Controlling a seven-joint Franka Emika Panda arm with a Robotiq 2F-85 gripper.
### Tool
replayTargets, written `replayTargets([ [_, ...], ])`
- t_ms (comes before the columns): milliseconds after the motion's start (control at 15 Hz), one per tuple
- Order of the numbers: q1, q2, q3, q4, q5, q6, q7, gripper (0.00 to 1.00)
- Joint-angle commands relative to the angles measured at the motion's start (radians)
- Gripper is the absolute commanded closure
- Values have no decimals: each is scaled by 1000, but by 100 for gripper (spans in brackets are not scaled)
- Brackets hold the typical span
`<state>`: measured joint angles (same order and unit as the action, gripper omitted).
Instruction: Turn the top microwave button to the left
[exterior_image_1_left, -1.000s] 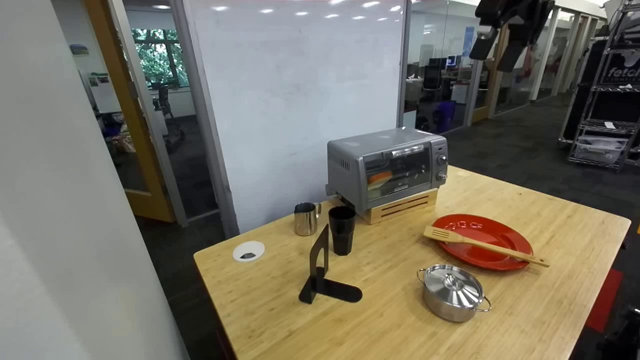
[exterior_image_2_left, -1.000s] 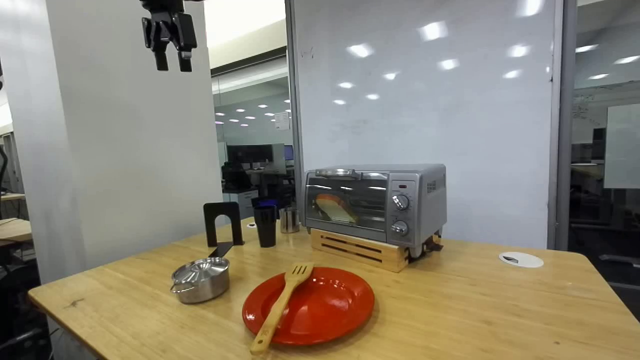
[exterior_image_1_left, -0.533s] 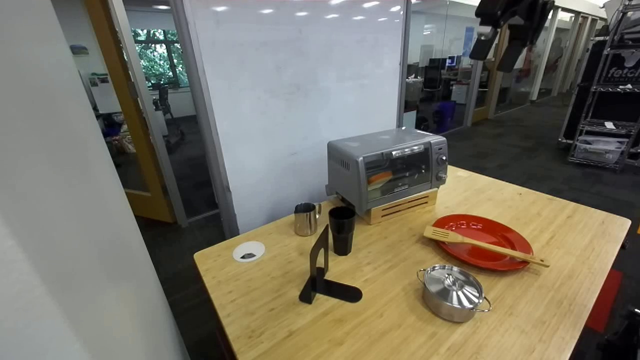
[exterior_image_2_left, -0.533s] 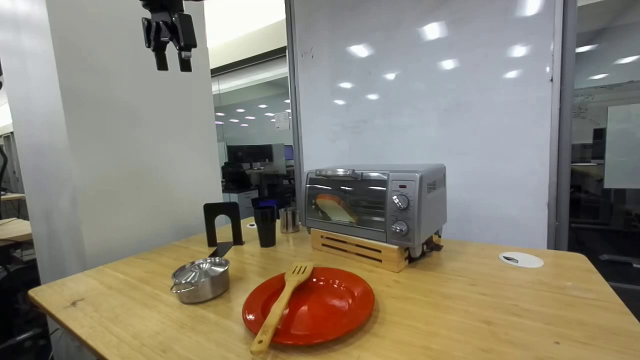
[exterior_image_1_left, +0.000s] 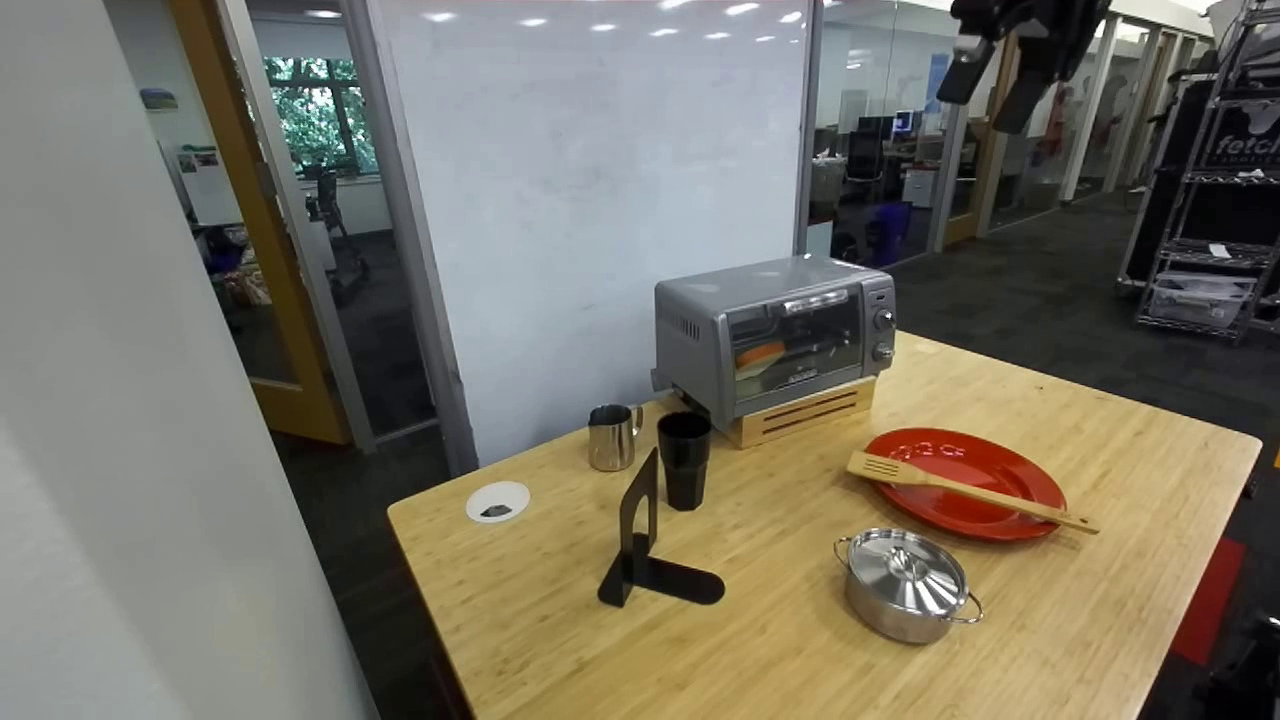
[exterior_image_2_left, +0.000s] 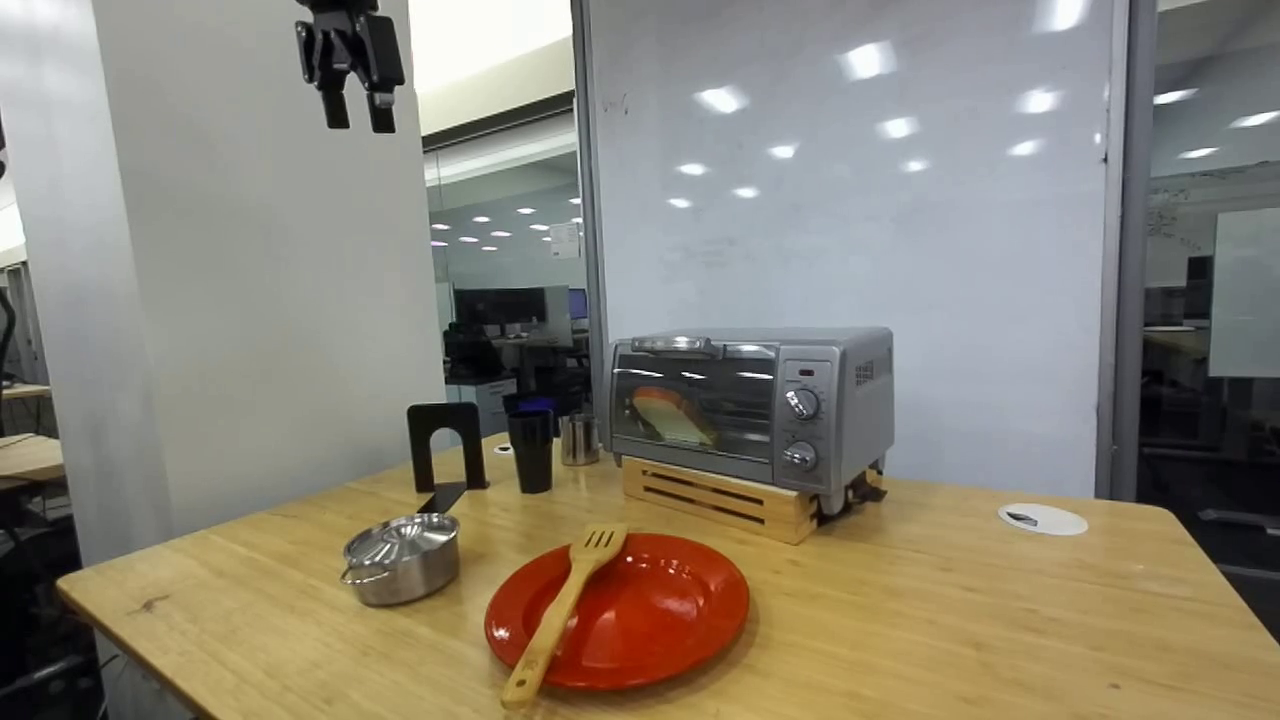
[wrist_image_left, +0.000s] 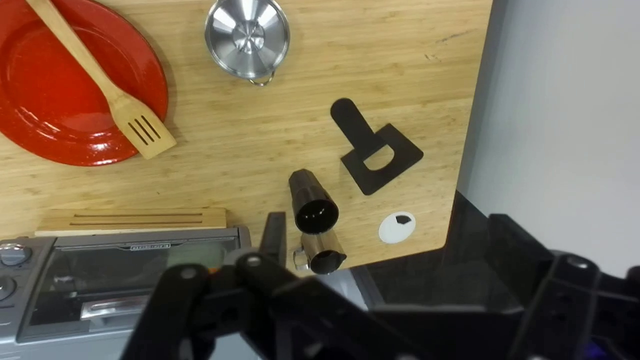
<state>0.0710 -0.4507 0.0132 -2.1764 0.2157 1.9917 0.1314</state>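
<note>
In an exterior view we read the front of the grey oven (exterior_image_2_left: 750, 420) plainly: the upper knob (exterior_image_2_left: 801, 404) sits under a small red window (exterior_image_2_left: 806, 373) and above the lower knob (exterior_image_2_left: 800, 456), at the right of that front. The wrist view brings us both knobs at its left edge, the upper one cut off. The fingers (exterior_image_2_left: 382, 115) hang high above the bench (exterior_image_2_left: 950, 600), parted and released, well apart from the knobs. In the wrist view they stand widely spaced and blurred, and the slice of bread (exterior_image_2_left: 673, 416) inside the oven, visible to us in both exterior views, is mostly hidden. The black cup (exterior_image_1_left: 684, 468) and steel pitcher (exterior_image_1_left: 612, 442) stand apart in both exterior views, yet overlap in the wrist view, where we look down into each. The black bookend (exterior_image_1_left: 628, 570), upright in both exterior views, looks flat from the wrist. The lidded pot (exterior_image_1_left: 905, 590) and the red plate (exterior_image_2_left: 670, 625) with the wooden spatula (exterior_image_2_left: 562, 615) across it show whole in both exterior views; the wrist view crops all three.
</note>
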Motion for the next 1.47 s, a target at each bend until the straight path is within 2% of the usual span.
replayTargets([
  [0, -31, -79, -67, -77, 86, 111, -53, 0],
  [333, -85, -163, -184, -200, 202, 299, -83, 0],
  [533, -118, -149, -271, -288, 276, 460, -113, 0],
  [733, -96, -102, -379, -379, 410, 653, -176, 0],
  [867, -39, -64, -457, -417, 563, 766, -252, 0],
  [1133, 158, -2, -638, -426, 883, 933, -462, 0],
  [1400, 318, 54, -805, -388, 1141, 960, -684, 0],
])
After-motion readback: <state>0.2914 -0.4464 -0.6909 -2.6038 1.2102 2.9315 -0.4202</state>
